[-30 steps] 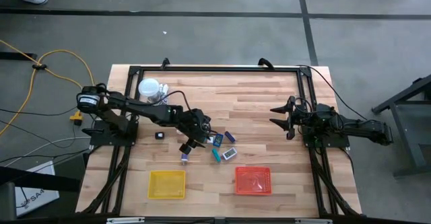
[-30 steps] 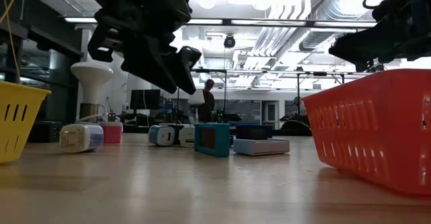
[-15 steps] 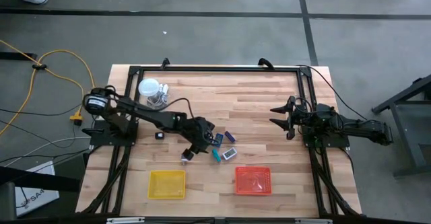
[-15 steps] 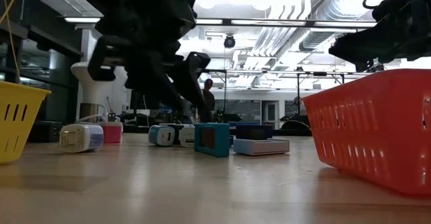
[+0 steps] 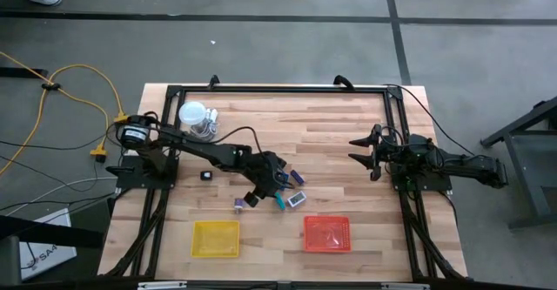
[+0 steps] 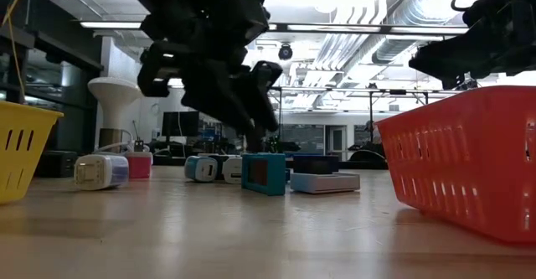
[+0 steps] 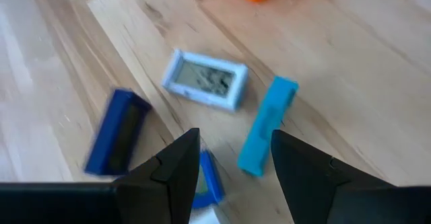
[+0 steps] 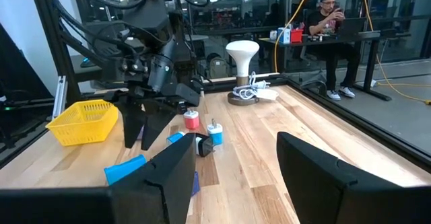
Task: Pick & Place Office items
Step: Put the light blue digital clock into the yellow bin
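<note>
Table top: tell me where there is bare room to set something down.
Free: the wide wood between the item cluster and the right tool, and the strip between yellow tray and orange tray. Crowded: under the left tool.

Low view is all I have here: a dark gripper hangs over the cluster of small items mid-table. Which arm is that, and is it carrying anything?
Observer: That is the left gripper. Its wrist view shows the fingers apart with nothing between them.
Operator: What lies right under it?
Observer: A small blue item shows between the fingertips, with a teal item standing on its edge beside it.
Operator: And the other arm?
Observer: From above, the right gripper sits open near the table's right side, well clear of the items and of the orange tray.
</note>
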You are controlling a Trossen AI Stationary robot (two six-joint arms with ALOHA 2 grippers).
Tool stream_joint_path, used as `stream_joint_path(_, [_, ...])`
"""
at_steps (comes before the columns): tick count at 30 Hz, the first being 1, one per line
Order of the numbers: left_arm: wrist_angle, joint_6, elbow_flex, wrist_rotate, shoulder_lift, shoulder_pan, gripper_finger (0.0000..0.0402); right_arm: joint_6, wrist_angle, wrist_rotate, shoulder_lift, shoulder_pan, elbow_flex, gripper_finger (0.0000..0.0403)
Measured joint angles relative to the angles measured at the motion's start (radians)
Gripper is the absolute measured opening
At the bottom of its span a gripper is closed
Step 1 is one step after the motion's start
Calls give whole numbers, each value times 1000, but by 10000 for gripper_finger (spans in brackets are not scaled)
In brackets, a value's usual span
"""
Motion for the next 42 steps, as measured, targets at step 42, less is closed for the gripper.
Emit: stream_joint_path(42, [28,-5,8,-14,97,-35,177,0,5,0,9,0,0,195])
